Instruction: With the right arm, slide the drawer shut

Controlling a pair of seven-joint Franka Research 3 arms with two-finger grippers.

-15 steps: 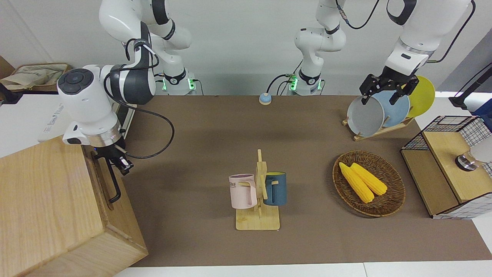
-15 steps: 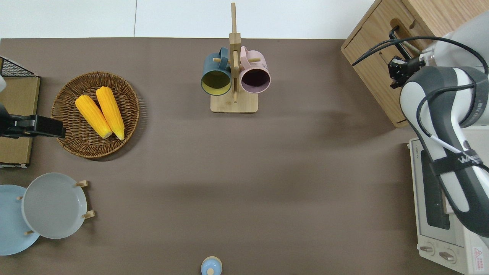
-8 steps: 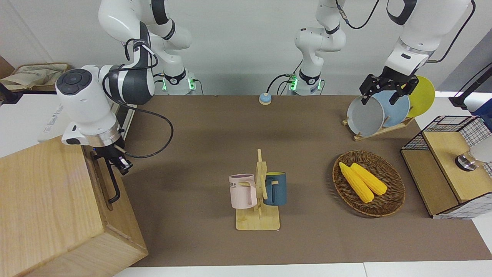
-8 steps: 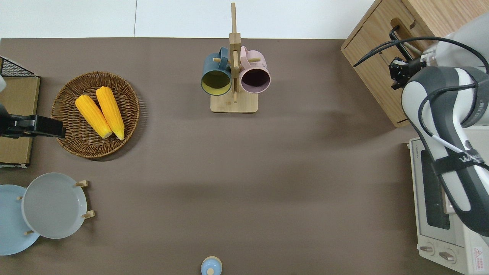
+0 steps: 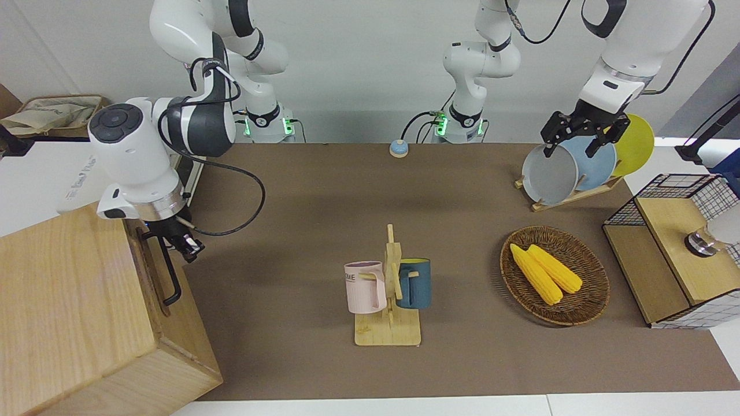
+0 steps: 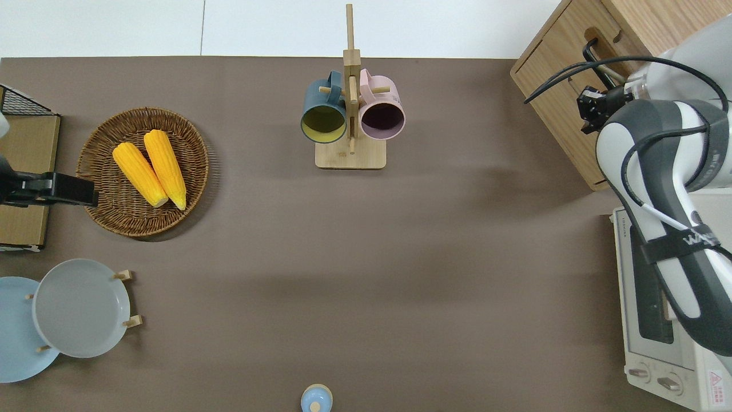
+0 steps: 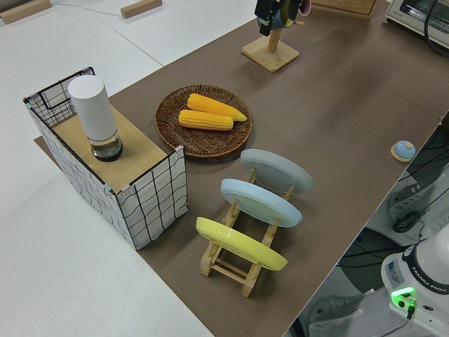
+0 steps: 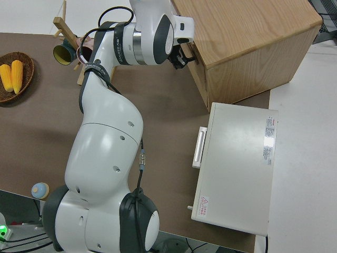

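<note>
The drawer [image 5: 151,271] sits at the lower left of the front view, in the pale-wood cabinet [image 5: 69,323], and looks pushed in flush. The right gripper [image 5: 184,245] hangs just beside the top end of the black handle [image 5: 169,276]; can't tell how far its jaws are open or if it's touching. Left arm's parked.
</note>
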